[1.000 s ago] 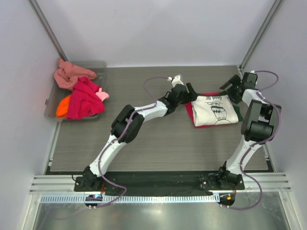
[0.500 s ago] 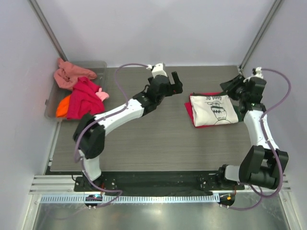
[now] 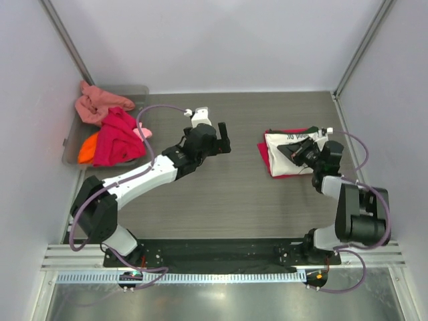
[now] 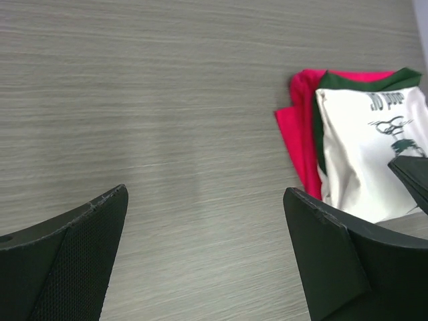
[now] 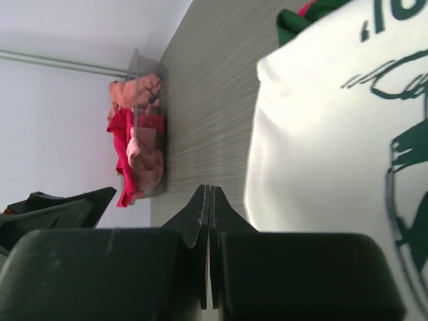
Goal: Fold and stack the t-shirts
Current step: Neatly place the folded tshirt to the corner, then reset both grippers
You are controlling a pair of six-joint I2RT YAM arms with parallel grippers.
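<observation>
A folded cream-white t-shirt (image 3: 289,160) with dark green trim and dark print lies on a folded crimson-pink t-shirt (image 3: 265,154) at the right of the table. The left wrist view shows both, the cream-white t-shirt (image 4: 371,154) over the crimson-pink t-shirt (image 4: 299,134). My right gripper (image 3: 295,153) hangs over the white shirt's left-middle part, shut with nothing between its fingers (image 5: 207,188). My left gripper (image 3: 225,138) stands open over bare table left of the stack, jaws wide and empty (image 4: 206,194). More t-shirts (image 3: 110,130), salmon, magenta, orange and light pink, lie crumpled at the far left.
The crumpled shirts sit in a translucent grey tray (image 3: 136,91) at the table's far-left corner, also seen in the right wrist view as the tray (image 5: 137,63). Metal frame posts rise at both far corners. Grey wood-grain table (image 3: 227,194) stretches between tray and stack.
My left gripper drew back to the left, away from the stack, and opened fully. My right gripper swung from the stack's back right to over its left-middle part and shut.
</observation>
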